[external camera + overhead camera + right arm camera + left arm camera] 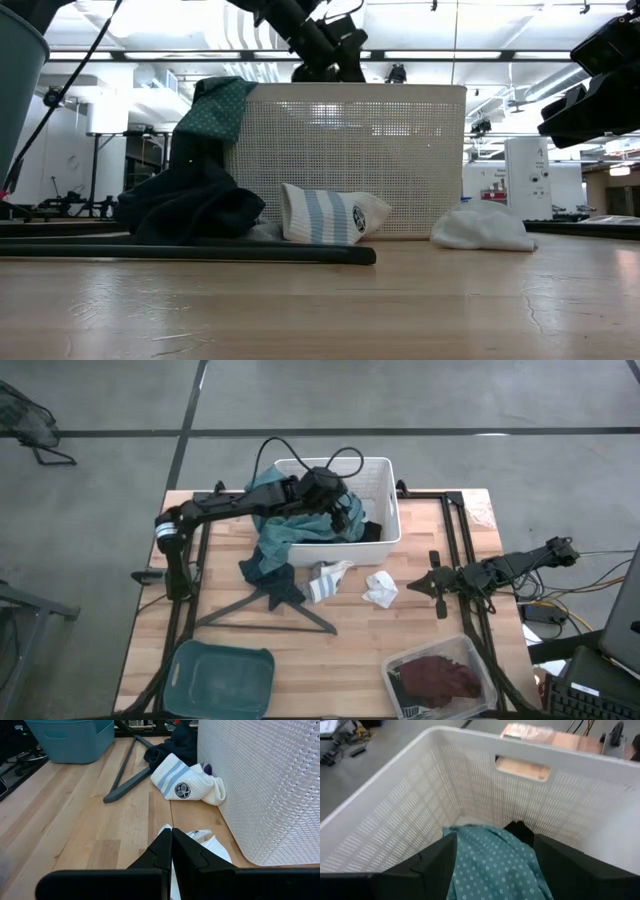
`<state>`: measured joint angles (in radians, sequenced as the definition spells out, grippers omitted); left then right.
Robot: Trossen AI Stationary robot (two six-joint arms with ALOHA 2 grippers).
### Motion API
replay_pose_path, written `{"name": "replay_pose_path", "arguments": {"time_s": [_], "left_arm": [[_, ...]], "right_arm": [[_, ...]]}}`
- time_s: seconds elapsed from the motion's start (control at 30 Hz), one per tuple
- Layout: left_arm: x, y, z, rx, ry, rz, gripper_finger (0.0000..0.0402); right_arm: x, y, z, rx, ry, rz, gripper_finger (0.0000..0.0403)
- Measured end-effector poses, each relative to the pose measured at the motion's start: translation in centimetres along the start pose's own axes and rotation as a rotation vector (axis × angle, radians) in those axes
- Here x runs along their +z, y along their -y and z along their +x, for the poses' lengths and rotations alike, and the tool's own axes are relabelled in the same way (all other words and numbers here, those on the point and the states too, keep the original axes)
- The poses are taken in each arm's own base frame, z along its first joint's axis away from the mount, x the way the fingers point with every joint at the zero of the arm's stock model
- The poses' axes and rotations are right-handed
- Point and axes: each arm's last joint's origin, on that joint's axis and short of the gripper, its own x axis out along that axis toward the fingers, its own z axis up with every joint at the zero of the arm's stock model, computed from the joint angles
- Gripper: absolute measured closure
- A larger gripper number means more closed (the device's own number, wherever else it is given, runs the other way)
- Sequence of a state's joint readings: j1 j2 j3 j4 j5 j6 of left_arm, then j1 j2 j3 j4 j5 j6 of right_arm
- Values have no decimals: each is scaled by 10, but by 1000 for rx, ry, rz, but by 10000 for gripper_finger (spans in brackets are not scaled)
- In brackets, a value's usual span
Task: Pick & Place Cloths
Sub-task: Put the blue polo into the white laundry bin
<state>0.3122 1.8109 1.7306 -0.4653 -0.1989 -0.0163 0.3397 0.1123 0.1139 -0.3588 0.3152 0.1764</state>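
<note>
A large teal-green dotted cloth (300, 525) lies over the left wall of the white perforated basket (385, 480). Its dark navy lower end (268, 572) rests on the table. My left gripper (495, 840) hovers over the inside of the basket, part open above the teal cloth (492, 865). A black piece (520, 827) lies on the basket floor. A white and blue-striped sock (182, 785) and a small white cloth (380, 590) lie on the table by the basket's near wall. My right gripper (171, 837) is shut and raised, just right of the white cloth (200, 845). My left gripper holds nothing between its two fingers, coming from above and slanting into the basket. The cloth lies in the basket below the fingers. The rest trails over the basket's left rim (262, 510) down to the table.
A dark grey clothes hanger (270, 610) lies on the table left of the sock. A teal bin (220, 680) stands at the near left. A clear container (475, 655) holding a maroon cloth (440, 678) stands at the near right. Bare wood lies between them.
</note>
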Motion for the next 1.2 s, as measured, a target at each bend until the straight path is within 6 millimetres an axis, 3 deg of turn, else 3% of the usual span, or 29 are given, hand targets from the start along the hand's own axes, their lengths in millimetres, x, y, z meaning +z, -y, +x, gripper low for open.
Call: {"name": "replay_pose_path", "arguments": {"time_s": [0.3, 0.73, 1.2], "left_arm": [[10, -4, -21, -1, 43, 5, 133], [30, -14, -75, -3, 165, -17, 133], [8, -20, -109, -5, -70, 2, 135]], "right_arm": [[0, 0, 0, 0, 0, 0, 394], [0, 0, 0, 0, 0, 0, 394], [0, 0, 0, 0, -1, 0, 394]]}}
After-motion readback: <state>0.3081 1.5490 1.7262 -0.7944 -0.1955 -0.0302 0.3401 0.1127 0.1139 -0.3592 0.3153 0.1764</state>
